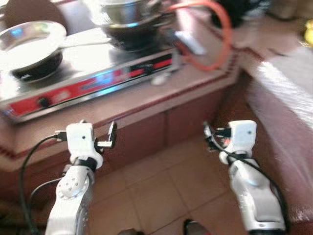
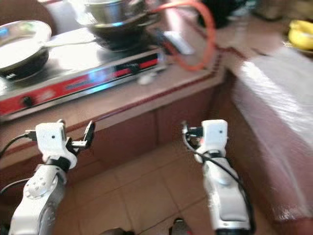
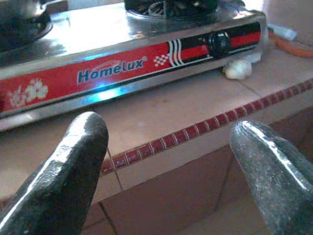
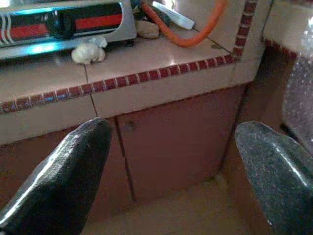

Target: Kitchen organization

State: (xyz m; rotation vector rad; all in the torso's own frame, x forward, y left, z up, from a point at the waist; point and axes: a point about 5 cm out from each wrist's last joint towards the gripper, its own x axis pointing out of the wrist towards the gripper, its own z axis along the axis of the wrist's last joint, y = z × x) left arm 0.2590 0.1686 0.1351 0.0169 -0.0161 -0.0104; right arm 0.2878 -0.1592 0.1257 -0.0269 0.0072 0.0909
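A red and steel two-burner gas stove (image 1: pixel 88 83) stands on the tiled counter (image 1: pixel 146 105). A steel pan (image 1: pixel 29 41) rests on its left burner and a steel pot (image 1: pixel 129 14) on its right one. A small white lump (image 3: pixel 238 69) lies on the counter just in front of the stove's right knob. My left gripper (image 3: pixel 168 142) is open and holds nothing; it is held in front of the counter edge, at about the height of the counter top, facing the stove front. My right gripper (image 4: pixel 171 142) is also open and holds nothing, low in front of the cabinet doors (image 4: pixel 166 147) near the counter's corner.
An orange hose (image 1: pixel 222 34) loops from behind the stove over the counter's right end. To the right runs a second counter under shiny wrap (image 1: pixel 288 98), with something yellow (image 2: pixel 301 34) at its back. Tiled floor (image 1: pixel 161 191) lies between my arms.
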